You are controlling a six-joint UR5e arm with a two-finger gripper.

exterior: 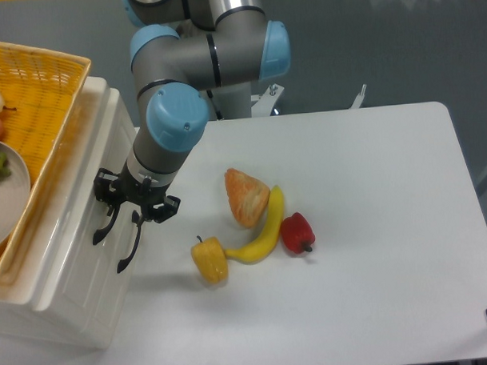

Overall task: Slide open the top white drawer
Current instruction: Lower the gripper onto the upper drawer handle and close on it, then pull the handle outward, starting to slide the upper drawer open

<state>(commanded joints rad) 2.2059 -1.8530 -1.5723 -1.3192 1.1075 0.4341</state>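
While fingers spread, tool (136, 204) touches top white drawer (81, 228) front.

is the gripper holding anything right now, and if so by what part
Cannot tell for sure. The gripper sits right at the two black handles on the white cabinet front, but whether its fingers have closed on either handle is not clear.
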